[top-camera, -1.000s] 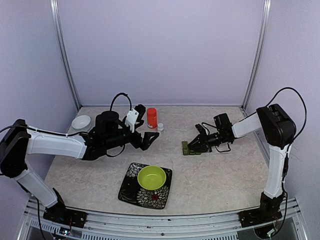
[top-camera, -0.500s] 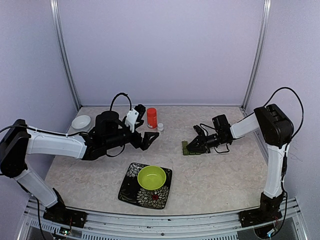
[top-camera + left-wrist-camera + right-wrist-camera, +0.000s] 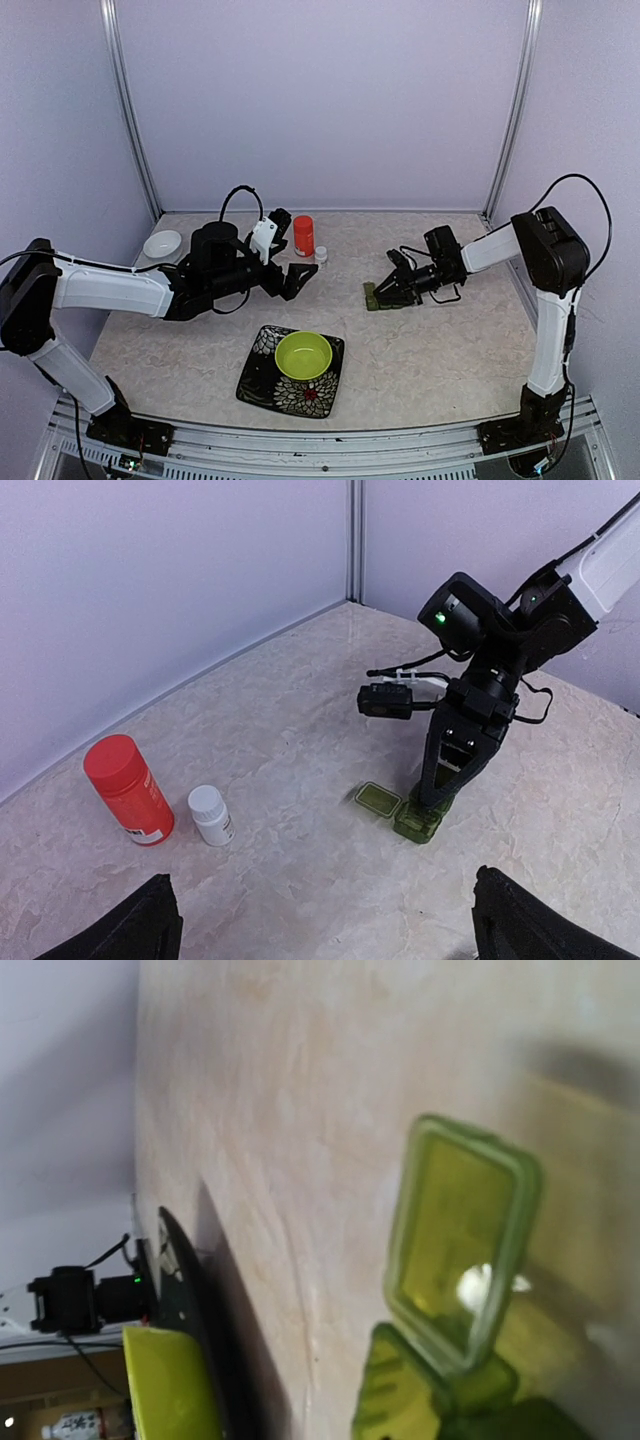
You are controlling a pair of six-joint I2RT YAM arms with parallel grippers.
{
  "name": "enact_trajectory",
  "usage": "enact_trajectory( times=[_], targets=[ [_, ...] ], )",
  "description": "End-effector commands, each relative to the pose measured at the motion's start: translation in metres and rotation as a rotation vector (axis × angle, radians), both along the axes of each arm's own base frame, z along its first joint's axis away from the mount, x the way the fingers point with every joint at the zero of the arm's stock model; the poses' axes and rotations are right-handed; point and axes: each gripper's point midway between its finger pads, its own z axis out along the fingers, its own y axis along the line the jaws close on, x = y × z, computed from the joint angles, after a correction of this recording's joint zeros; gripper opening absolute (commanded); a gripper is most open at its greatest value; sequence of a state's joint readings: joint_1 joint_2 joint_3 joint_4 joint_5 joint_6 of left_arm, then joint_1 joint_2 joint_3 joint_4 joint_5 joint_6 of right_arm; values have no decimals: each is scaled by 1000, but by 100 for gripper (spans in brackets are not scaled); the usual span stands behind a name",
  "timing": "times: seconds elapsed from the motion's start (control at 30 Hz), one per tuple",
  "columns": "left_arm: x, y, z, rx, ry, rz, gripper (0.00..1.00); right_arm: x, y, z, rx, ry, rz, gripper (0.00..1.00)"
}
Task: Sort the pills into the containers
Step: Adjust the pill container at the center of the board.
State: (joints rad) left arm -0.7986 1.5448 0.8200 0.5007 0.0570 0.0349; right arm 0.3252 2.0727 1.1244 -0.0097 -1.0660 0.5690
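My right gripper (image 3: pixel 386 291) is down on the pillbox (image 3: pixel 418 826), right of the table's (image 3: pixel 440 350) centre. Its tips touch the box, but I cannot tell whether they pinch anything. One lid (image 3: pixel 378 798) lies flipped open on the box's left side. My left gripper (image 3: pixel 297 277) hangs spread wide and empty, left of centre. Just behind it stand the orange bottle (image 3: pixel 303 236) and a white bottle (image 3: pixel 320 254). A plate (image 3: pixel 262 375) bearing a bowl (image 3: pixel 303 355) sits by the near edge, and a dish (image 3: pixel 162 243) sits near the back left corner.
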Motion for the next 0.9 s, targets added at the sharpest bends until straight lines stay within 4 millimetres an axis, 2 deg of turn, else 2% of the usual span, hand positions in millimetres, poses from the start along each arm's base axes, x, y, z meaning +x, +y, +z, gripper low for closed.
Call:
enact_trajectory(
  times=[0.0, 0.27, 0.5, 0.7, 0.87],
  targets=[
    [0, -1, 6, -9, -18, 5, 99, -1, 0, 24, -77, -73, 9, 28],
    [-2, -2, 2, -14, -11, 2, 99, -36, -6, 29, -142, -121, 34, 33],
    [5, 0, 6, -22, -14, 33, 99, -61, -24, 4, -246, -92, -2, 42],
    [14, 0, 14, -32, -19, 57, 99, -60, -30, -19, -285, -78, -37, 46],
    [16, 1, 15, -33, -15, 63, 99, -42, -29, -28, -296, -73, -87, 47]
  ],
)
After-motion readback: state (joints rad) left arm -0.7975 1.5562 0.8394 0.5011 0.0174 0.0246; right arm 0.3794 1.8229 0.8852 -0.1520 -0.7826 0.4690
